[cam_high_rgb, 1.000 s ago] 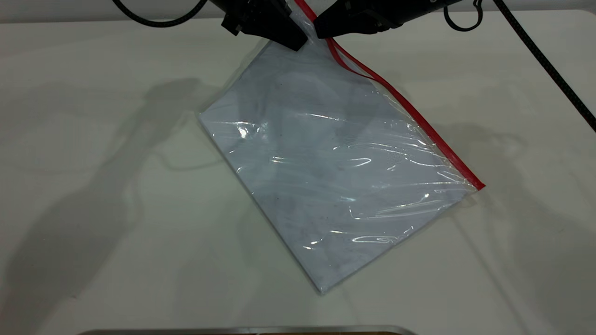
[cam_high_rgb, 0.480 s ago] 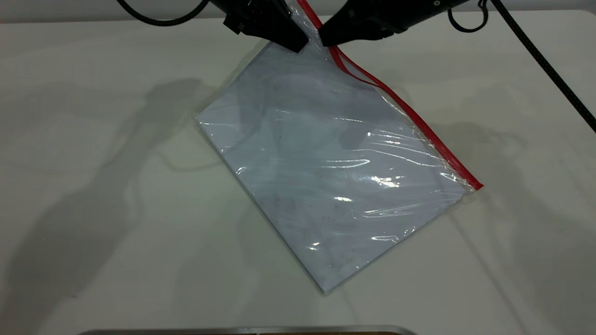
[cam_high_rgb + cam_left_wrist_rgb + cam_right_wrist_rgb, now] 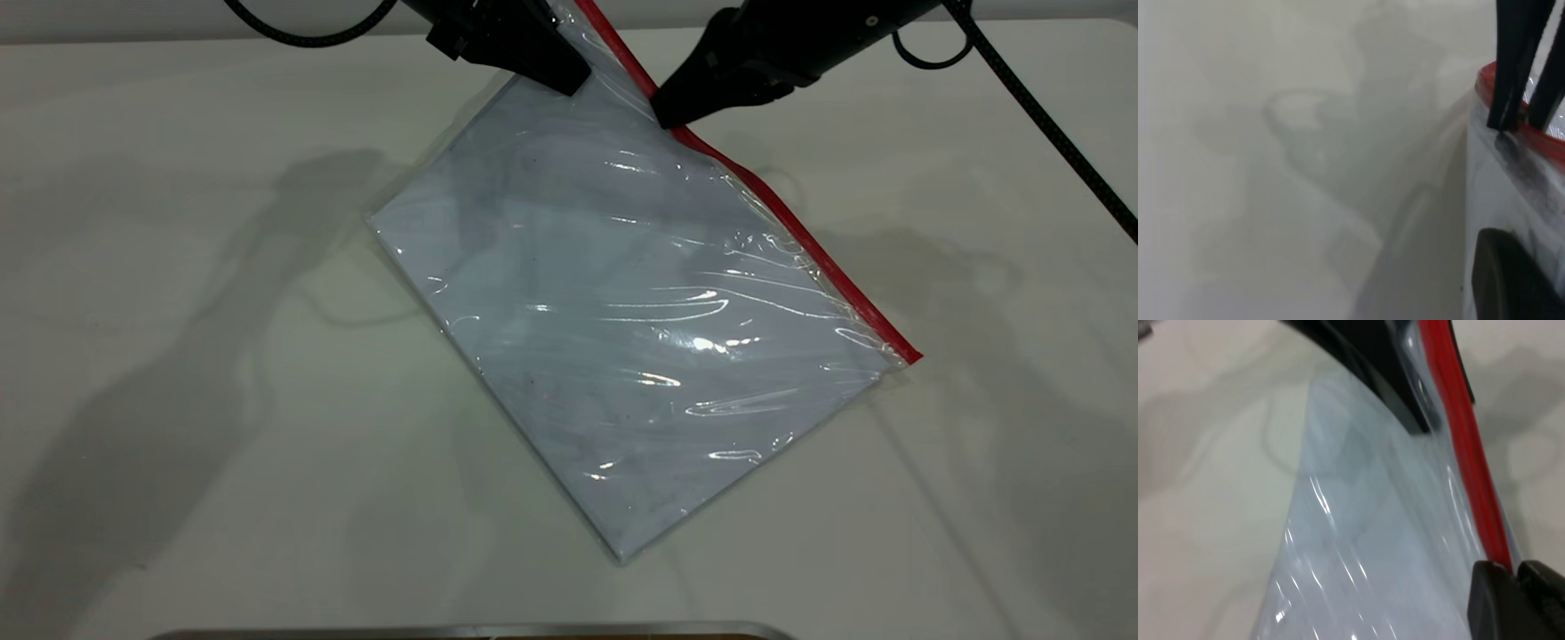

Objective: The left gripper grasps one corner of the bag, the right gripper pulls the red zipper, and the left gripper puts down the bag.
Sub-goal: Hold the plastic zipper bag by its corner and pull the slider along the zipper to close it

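Mid-pull on the zipper, by the look of it. Left gripper [image 3: 556, 71] at the far edge of the table [image 3: 178, 356], pinched on the corner of the bag [image 3: 578, 27] and holding that end lifted. Right gripper [image 3: 671, 114] just beside it, a short way down the red zipper [image 3: 800, 236], fingers [image 3: 1495, 597] pressed together on the strip; slider tab itself hidden under the tips, so no telling exactly where it sits. Bag [image 3: 622, 329] slanting across the middle of the table, high end at the grippers, low red-capped corner resting toward the right arm's side, near clear corner pointing at the camera. Inside: a white sheet of paper, flat, filling nearly the whole pouch, film over it wrinkled and glinting. Most of the strip yet to be travelled, judging by the long red run below the right tips. Next move likely calls for a steady drag along the strip toward the low corner, in line with it, left grip firm so the edge stays taut. Setting down comes only after.
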